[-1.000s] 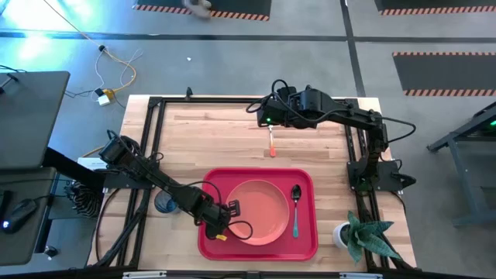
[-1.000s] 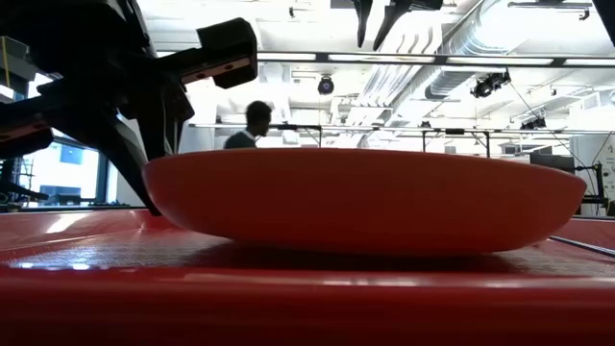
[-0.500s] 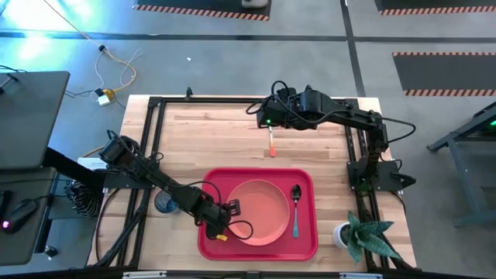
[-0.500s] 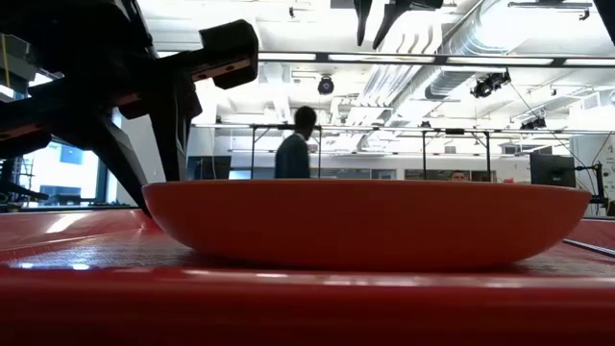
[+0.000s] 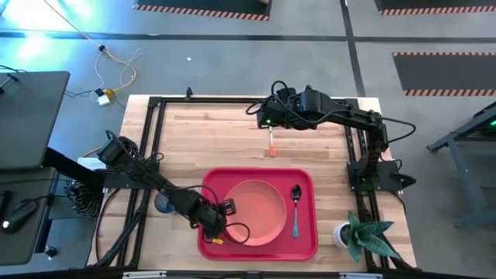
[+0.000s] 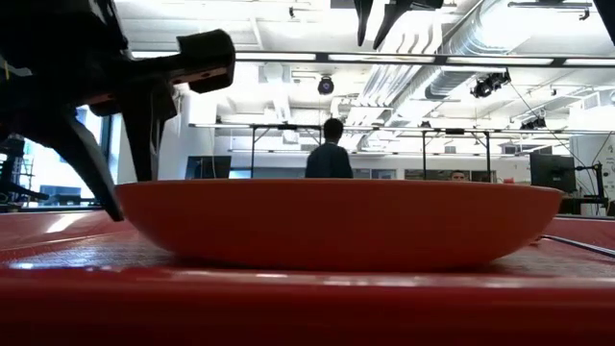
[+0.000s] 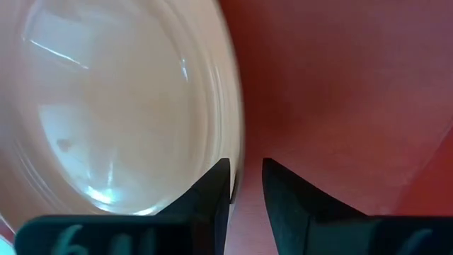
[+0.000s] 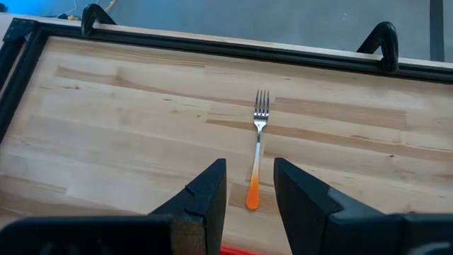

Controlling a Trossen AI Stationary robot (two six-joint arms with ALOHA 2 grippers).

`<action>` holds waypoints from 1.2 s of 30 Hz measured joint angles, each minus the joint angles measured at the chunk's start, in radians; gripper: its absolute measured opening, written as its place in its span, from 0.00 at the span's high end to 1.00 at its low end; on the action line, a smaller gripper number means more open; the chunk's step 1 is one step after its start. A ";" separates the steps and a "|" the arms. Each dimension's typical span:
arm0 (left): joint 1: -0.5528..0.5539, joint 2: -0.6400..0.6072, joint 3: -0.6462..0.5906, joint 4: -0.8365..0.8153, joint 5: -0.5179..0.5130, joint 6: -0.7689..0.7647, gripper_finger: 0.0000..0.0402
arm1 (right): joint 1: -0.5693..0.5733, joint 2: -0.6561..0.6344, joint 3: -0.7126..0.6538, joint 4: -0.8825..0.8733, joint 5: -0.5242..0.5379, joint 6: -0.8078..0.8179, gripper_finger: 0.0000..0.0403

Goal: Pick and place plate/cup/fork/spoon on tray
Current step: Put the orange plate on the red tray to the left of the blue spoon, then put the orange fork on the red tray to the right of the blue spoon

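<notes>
The salmon-orange plate (image 5: pixel 260 211) lies flat on the red tray (image 5: pixel 306 246). My left gripper (image 5: pixel 219 222) is open at the plate's left rim. In the left wrist view one finger is over the rim and the other over the bare tray. The blue-handled spoon (image 5: pixel 295 208) lies on the tray right of the plate. The orange-handled fork (image 5: pixel 271 141) lies on the table beyond the tray. My right gripper (image 5: pixel 270 122) hovers open above it, and the fork (image 8: pixel 257 145) shows between its fingers. The blue cup (image 5: pixel 161 205) stands left of the tray, partly hidden by my left arm. My left gripper (image 7: pixel 246 173) comes from above, slanting in from the table's left, with its fingers on either side of the plate's left rim (image 7: pixel 235 134). In the low view one finger (image 6: pixel 101 183) stands outside the rim and one above it. I cannot tell whether either touches the plate.
A potted plant (image 5: pixel 363 236) stands at the table's near right corner. A black frame runs around the table's edges. Bare wood lies between the tray and the far edge. A person (image 6: pixel 330 159) stands in the room behind.
The plate's left side, tilted up a second ago, has come down, and the plate now lies flat on the tray, shifted slightly toward the table's left. My left gripper has moved a little toward the table's left and near edge.
</notes>
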 joint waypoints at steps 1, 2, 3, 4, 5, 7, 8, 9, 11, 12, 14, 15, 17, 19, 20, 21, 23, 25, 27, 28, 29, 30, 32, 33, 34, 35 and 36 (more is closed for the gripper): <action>-0.002 0.000 0.000 -0.006 -0.001 -0.016 0.82 | 0.000 0.000 0.000 0.000 0.000 0.001 0.73; -0.003 0.000 0.000 -0.011 -0.002 -0.034 0.82 | 0.000 0.000 0.000 0.000 0.000 0.002 0.73; -0.003 0.000 0.000 -0.015 -0.002 -0.048 0.82 | 0.000 0.000 0.000 0.000 -0.001 0.006 0.73; -0.003 0.000 0.000 -0.017 -0.002 -0.061 0.82 | 0.000 0.000 0.000 0.000 -0.002 0.008 0.73; -0.003 0.000 0.000 -0.016 -0.003 -0.072 0.82 | 0.000 0.000 0.000 0.000 -0.003 0.008 0.73; -0.003 0.000 0.000 -0.016 -0.012 -0.087 0.82 | 0.000 0.000 0.000 0.000 -0.005 0.010 0.73; -0.003 0.000 0.004 -0.021 -0.017 -0.090 0.82 | 0.000 0.000 0.000 0.000 -0.012 0.016 0.73; -0.003 0.000 0.010 -0.024 -0.024 -0.090 0.82 | 0.000 0.000 0.000 0.000 -0.020 0.020 0.73; -0.003 0.000 0.026 -0.023 -0.036 -0.091 0.82 | 0.000 0.000 0.000 0.001 -0.028 0.021 0.73; -0.003 0.000 0.037 -0.024 -0.037 -0.091 0.82 | 0.000 0.000 0.000 0.001 -0.031 0.022 0.73; -0.003 0.000 0.055 -0.023 -0.037 -0.097 0.82 | 0.000 0.000 0.000 0.001 -0.038 0.022 0.73; -0.003 0.000 0.063 -0.023 -0.037 -0.098 0.82 | 0.000 0.000 0.000 0.001 -0.038 0.022 0.73; -0.003 0.000 0.069 -0.021 -0.037 -0.096 0.82 | 0.001 0.000 0.000 0.001 -0.038 0.027 0.73; -0.003 0.000 0.070 -0.023 -0.037 -0.085 0.82 | 0.002 0.000 0.000 0.001 -0.044 0.028 0.73; -0.003 0.000 0.070 -0.025 -0.037 -0.082 0.82 | 0.002 0.000 0.000 0.001 -0.046 0.028 0.73; -0.003 0.000 0.070 -0.027 -0.037 -0.082 0.82 | 0.002 0.000 0.000 0.001 -0.046 0.029 0.73; -0.003 0.000 0.069 -0.028 -0.037 -0.087 0.82 | 0.002 0.000 0.000 0.001 -0.047 0.029 0.73; -0.003 0.000 0.070 -0.028 -0.039 -0.087 0.82 | 0.002 0.000 0.000 0.001 -0.047 0.029 0.73; -0.003 0.000 0.070 -0.028 -0.067 -0.090 0.82 | 0.002 0.000 0.000 0.001 -0.047 0.028 0.73; -0.003 -0.006 0.069 -0.033 -0.086 -0.090 0.82 | 0.002 0.000 0.000 0.001 -0.047 0.028 0.73; -0.004 -0.015 0.069 -0.041 -0.099 -0.090 0.82 | 0.002 0.000 0.000 0.001 -0.047 0.027 0.73; -0.004 -0.026 0.070 -0.042 -0.103 -0.090 0.82 | 0.002 0.000 0.000 0.001 -0.047 0.027 0.73; -0.004 -0.054 0.070 -0.054 -0.105 -0.106 0.82 | 0.002 0.000 0.000 0.002 -0.048 0.027 0.73; -0.004 -0.071 0.070 -0.065 -0.101 -0.127 0.82 | 0.002 0.000 0.000 0.001 -0.049 0.027 0.73; -0.004 -0.091 0.070 -0.077 -0.098 -0.152 0.82 | 0.002 0.000 0.000 0.001 -0.051 0.027 0.73; -0.003 -0.115 0.070 -0.089 -0.095 -0.180 0.82 | 0.002 0.000 0.000 0.001 -0.057 0.027 0.73; 0.000 -0.140 0.070 -0.107 -0.091 -0.214 0.82 | 0.002 0.000 0.000 0.001 -0.066 0.027 0.73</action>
